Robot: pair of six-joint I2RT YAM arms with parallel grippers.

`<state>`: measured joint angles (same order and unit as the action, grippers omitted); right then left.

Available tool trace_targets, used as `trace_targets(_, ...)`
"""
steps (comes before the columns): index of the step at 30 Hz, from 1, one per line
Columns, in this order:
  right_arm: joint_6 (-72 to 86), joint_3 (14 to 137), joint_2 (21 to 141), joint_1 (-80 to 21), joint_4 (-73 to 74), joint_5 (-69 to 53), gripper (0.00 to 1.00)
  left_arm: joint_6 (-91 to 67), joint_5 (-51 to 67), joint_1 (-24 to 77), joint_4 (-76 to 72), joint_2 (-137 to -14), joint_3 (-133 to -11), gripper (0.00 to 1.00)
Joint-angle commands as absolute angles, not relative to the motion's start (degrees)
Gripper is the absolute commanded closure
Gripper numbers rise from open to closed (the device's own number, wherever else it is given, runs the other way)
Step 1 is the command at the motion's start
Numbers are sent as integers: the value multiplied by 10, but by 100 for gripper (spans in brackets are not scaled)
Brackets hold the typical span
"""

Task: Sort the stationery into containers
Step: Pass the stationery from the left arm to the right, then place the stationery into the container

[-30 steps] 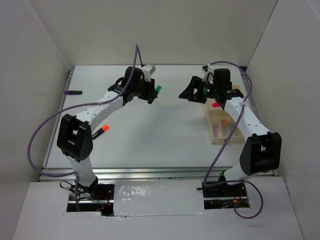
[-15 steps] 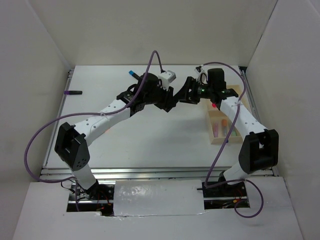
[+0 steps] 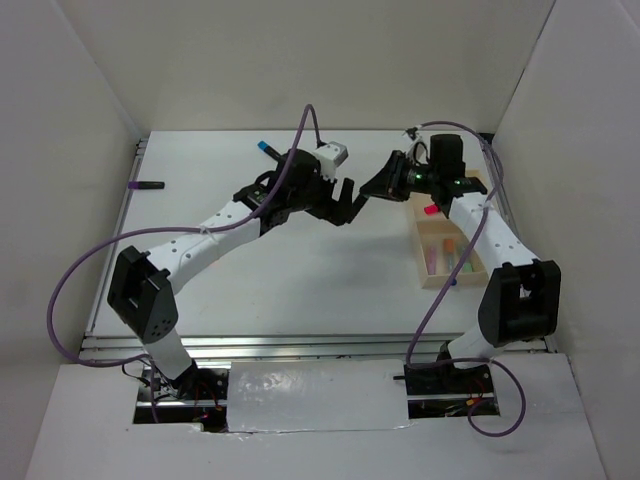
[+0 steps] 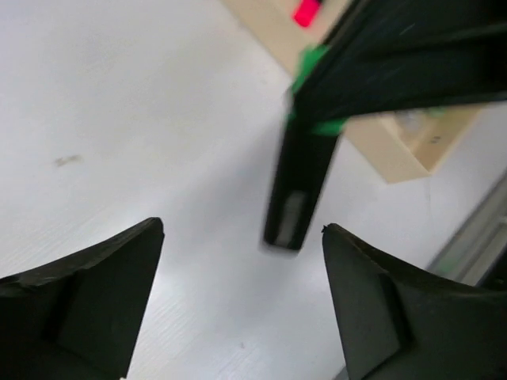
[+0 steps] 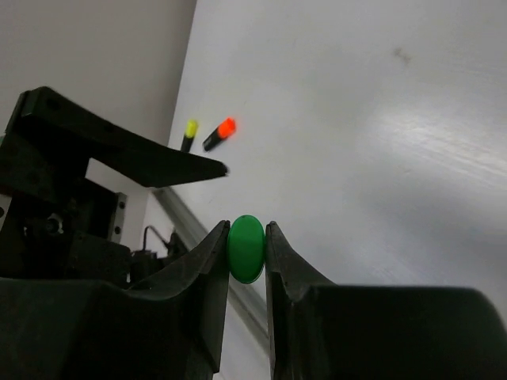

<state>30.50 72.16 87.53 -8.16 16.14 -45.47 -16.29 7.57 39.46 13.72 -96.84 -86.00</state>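
A white table (image 3: 300, 275) is seen in the overhead view, with a light tan wooden tray with several compartments (image 4: 380, 146) set at its right side. A pink-ended piece (image 3: 432, 209) is seen in a far compartment of the tray, and pink and orange pieces (image 3: 440, 252) in a nearer one.

The two grippers are brought close together above the middle of the table. The fingers of the left gripper (image 4: 242, 231) are spread wide and nothing is held between them. The fingers of the right gripper (image 5: 247, 228) are clamped on a black marker with a green end (image 4: 295, 190), which is held off the table, just beside the tray.

A blue-ended pen (image 3: 266, 148) is left near the far edge, and a dark marker (image 3: 149, 186) at the left edge. An orange-ended marker (image 5: 219, 133) and a yellow-ended marker (image 5: 188, 133) are seen lying side by side on the table.
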Motion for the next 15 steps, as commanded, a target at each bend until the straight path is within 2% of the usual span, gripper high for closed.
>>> trace_targets(1,259,715,834,-29,158,-401,100,-153,-40,383,148,-956,-888,4)
trace_targets(3,244,709,820,17,156,-356,100,-163,-95,367,162,-976,-902,4)
trace_targets(9,224,694,782,125,122,-262,100,-192,-131,308,147,-1034,-931,7)
trace_targets(11,231,682,778,141,101,-201,100,-192,-158,296,129,-1063,-944,7)
trace_targets(15,225,673,799,160,90,-151,100,-190,-187,273,127,-1135,-1039,7)
